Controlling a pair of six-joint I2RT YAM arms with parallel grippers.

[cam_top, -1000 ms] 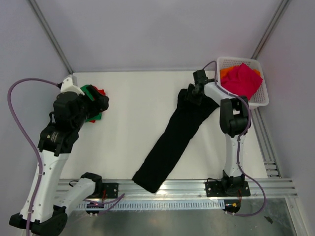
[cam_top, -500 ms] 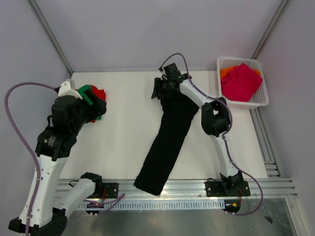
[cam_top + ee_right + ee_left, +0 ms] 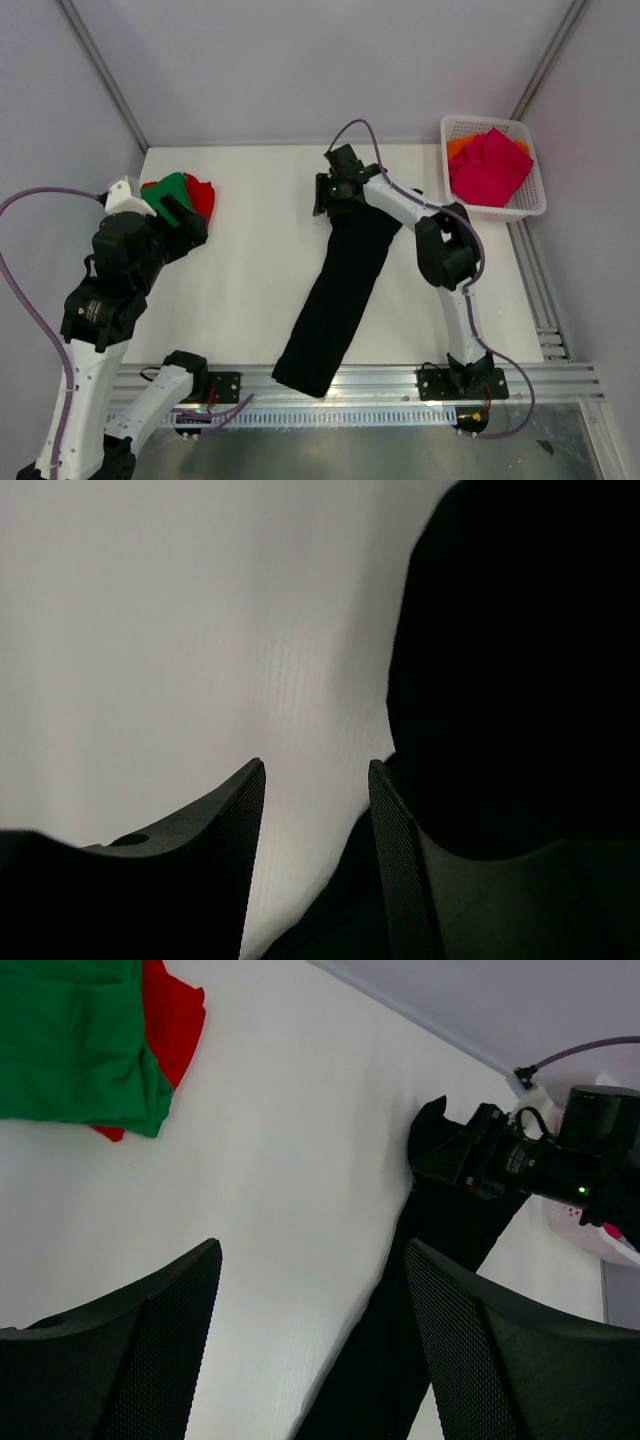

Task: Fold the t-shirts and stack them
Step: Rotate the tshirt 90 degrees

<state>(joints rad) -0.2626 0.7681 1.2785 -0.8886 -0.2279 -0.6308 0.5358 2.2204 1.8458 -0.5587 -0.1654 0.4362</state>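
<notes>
The black t-shirt lies drawn out in a long strip, slanting from the far middle of the white table down to its near edge. The right gripper sits at the far end of it. Its fingers stand somewhat apart with black cloth alongside, and I cannot tell if any is pinched. At the far left, the green t-shirt lies on the red one, the left gripper wide open nearby. Pink and orange shirts fill the basket at the far right.
</notes>
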